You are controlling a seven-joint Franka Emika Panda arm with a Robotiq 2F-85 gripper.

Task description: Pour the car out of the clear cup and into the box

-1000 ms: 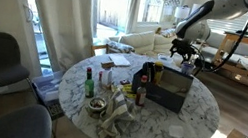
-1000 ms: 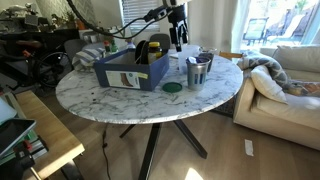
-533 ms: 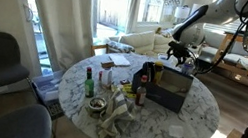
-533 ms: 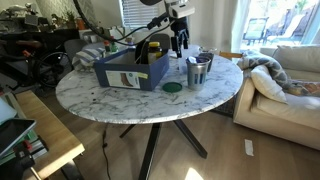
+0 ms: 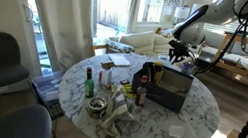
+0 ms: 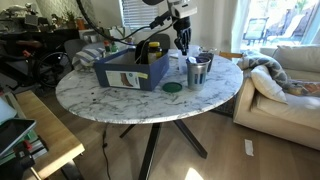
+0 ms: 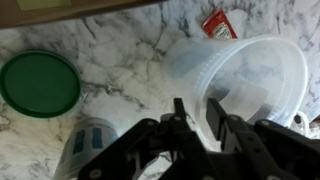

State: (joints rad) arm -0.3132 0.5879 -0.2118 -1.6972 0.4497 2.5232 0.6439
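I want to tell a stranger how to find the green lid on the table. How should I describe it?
Find the round marble table and the large navy box on it. Off the box's end nearer the sofa, a dark green round lid lies flat on the marble. It is the only flat green disc; its neighbours stand upright.
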